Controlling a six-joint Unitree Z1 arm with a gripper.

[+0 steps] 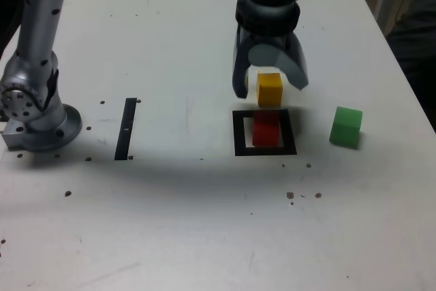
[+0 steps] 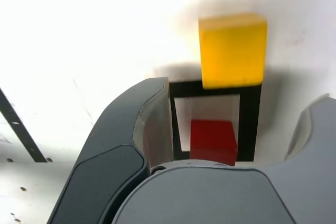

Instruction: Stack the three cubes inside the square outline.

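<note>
Judge the stacking to be barely begun; count one cube at the outline, none on top of another, and two left to place.

Find the red cube (image 1: 266, 129) inside the square outline (image 1: 240, 134), resting flat and set towards the border nearest the exterior view's right edge of the worktop (image 1: 136, 223), with pale centre showing beside it; take it as a likely base for the stack, though off centre.

Find the yellow cube (image 1: 270, 90) just beyond the outline, on the side facing the worktop's far edge, not on the red one; see it overlap the border in the wrist view, but cannot tell whether actually touching or covering it.

Find the green cube (image 1: 346, 127) well outside the outline, towards the exterior view's right edge of the worktop, apart from the other two and away from the corners.

See the fingers (image 2: 113, 129) spread wide, gripping nothing, poised above the yellow cube and outline.

Left to do, by this judgement: lift the yellow cube and set it squarely on the red one, then add the green on top, or reverse that order; perhaps centre the red cube first; beware of nudging it while closing on the yellow so near by; lower straight, release gently, back away without brushing the stack.
</note>
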